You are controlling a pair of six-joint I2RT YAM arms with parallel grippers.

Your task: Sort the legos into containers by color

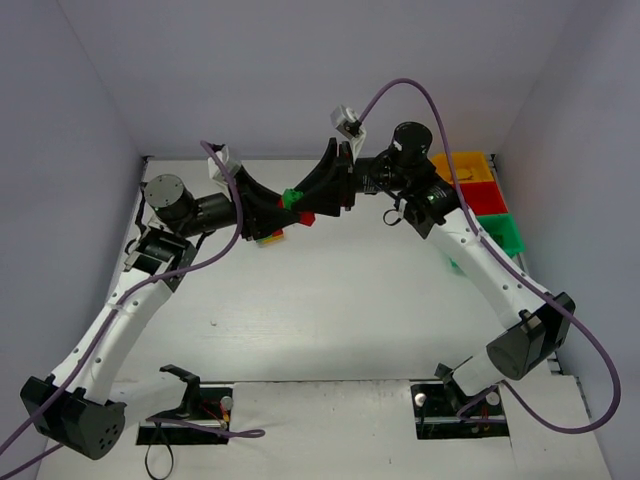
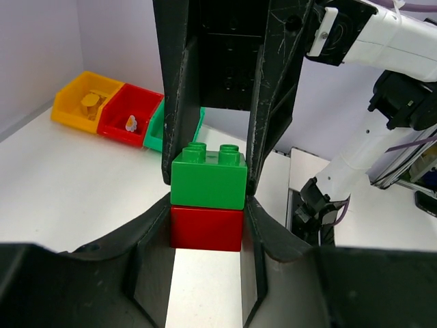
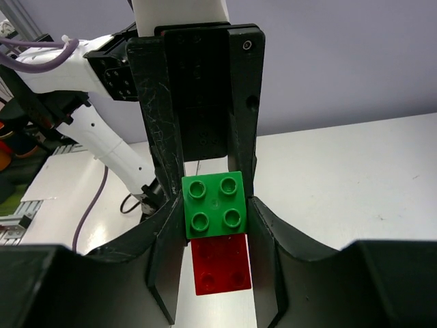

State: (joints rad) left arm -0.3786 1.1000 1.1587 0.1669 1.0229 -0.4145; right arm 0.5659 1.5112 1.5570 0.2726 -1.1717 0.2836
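Progress: pair not yet split or binned. Held above table [image 1: 330, 300] toward 12 o'clock: left gripper [image 2: 207, 213] pinches red studded plastic brick [image 2: 206, 229], right gripper [image 3: 216, 205] pinches green studded plastic brick [image 2: 208, 179] seated on it. Three open plastic bins [image 2: 117, 135] (yellow, red, green) at 2 o'clock, contents unclear.

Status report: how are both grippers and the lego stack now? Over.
Left gripper and right gripper both shut on green-red stack. Three bins far right, apart from it. No brick seen between.
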